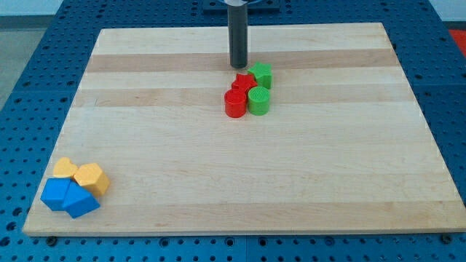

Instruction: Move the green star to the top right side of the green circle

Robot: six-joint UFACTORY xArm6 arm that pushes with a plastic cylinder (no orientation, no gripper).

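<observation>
wooden board [218,182] lying on blue perforated table [29,44]. tip [239,68] hovering just above-left of green star [261,74], green circle [258,100] below; no hand fitted.

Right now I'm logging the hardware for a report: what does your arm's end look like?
It ends in a straight, smooth, dark grey cylindrical rod with a slight sheen. My tip is blunt and flat-ended. A lighter mount shows at the view's top, cut off by the frame. No cables, markings or pincer are visible.
</observation>
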